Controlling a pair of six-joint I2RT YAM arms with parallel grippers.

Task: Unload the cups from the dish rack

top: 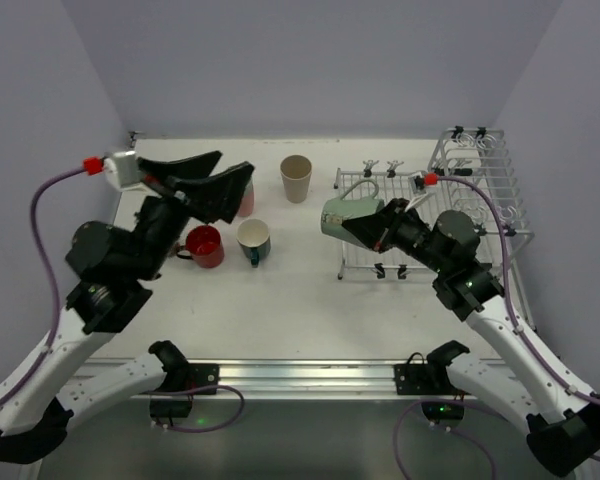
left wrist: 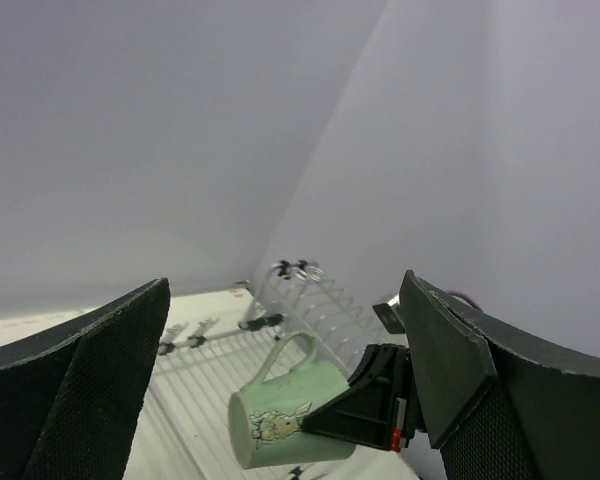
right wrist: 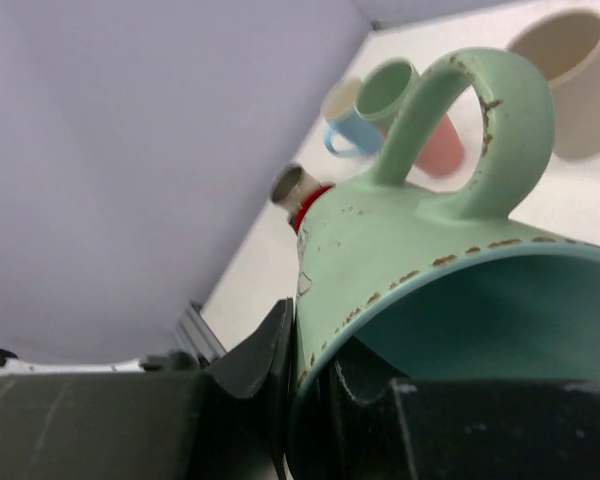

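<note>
My right gripper [top: 382, 226] is shut on the rim of a sage green mug [top: 351, 217], holding it on its side in the air over the left end of the silver wire dish rack [top: 485, 165]. In the right wrist view the mug [right wrist: 430, 240] fills the frame, with one finger inside the rim and one outside [right wrist: 315, 340]. My left gripper [top: 232, 166] is open, empty and raised above the table's left side. The left wrist view shows the green mug [left wrist: 290, 415] and the rack [left wrist: 310, 300] between its fingers. No other cup shows in the rack.
On the table stand a beige tumbler [top: 296, 178], a red mug [top: 204, 246], a blue mug with a cream inside [top: 253, 240], and a pink cup [top: 245, 204] partly hidden by my left gripper. Walls close in on three sides.
</note>
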